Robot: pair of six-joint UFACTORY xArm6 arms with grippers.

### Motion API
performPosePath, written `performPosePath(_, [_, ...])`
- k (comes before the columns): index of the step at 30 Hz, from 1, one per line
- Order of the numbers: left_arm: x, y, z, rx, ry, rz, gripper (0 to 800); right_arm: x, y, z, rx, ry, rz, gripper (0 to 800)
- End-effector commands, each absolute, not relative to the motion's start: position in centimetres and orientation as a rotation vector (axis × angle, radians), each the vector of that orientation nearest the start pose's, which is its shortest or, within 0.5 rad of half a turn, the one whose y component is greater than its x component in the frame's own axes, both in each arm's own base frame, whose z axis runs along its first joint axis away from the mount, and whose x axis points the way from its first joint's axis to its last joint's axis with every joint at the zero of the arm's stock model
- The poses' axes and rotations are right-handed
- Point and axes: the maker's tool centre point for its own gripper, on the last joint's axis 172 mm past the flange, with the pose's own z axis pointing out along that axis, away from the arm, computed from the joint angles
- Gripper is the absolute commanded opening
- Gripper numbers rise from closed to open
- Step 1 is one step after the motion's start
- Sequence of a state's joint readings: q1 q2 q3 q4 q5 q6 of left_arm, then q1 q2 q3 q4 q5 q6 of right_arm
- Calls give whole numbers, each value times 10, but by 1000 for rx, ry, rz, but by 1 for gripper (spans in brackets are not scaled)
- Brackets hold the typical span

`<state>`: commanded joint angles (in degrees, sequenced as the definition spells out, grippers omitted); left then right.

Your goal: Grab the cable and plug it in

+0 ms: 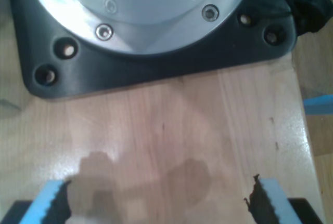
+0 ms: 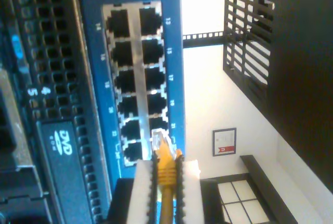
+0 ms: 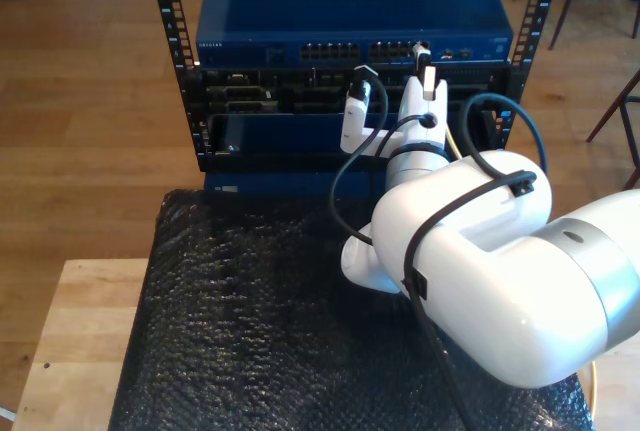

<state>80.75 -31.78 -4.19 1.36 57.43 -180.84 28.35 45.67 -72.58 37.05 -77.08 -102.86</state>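
my second claw [image 2: 165, 174] is clamped on the cable [image 2: 165, 167], its white pads pressing both sides of the yellow boot just behind the clear plug [image 2: 159, 140]. the plug tip sits right at the mouth of a port in the last rows of a two-column block on the blue network switch [image 2: 177, 68]; i cannot tell whether it has entered or only touches the opening. by that, the grab looks done and the plugging looks nearly done, with the final push and seating likely still to come. my first claw [image 1: 161, 198] is spread wide with nothing between its blue-padded tips, hovering over a bare wooden bench [image 1: 171, 125] near a black base plate [image 1: 156, 68] with a silver flange bolted to it. the second wrist view gives the port numbers and the plug's alignment, detail the exterior view lacks. the exterior view instead gives the wider setting: a white arm [image 3: 470, 251] reaching toward the switch [image 3: 350, 26] mounted at the top of an open rack [image 3: 180, 61], with black bubble-textured sheeting [image 3: 250, 321] spread in front of it and a wooden floor around it. there the claw [image 3: 424, 66] meets the switch's port row toward the exterior view's right.
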Motion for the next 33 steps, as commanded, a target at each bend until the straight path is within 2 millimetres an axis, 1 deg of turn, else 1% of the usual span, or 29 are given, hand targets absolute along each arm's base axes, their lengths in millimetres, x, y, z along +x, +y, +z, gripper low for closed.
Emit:
performPosePath(8, [17, 131, 27, -2211, 2605, -393, 800, 661, 159, 268, 1190, 968, 1203, 0])
performPosePath(33, [17, 131, 27, -2211, 2605, -393, 800, 661, 157, 270, 1193, 961, 1206, 0])
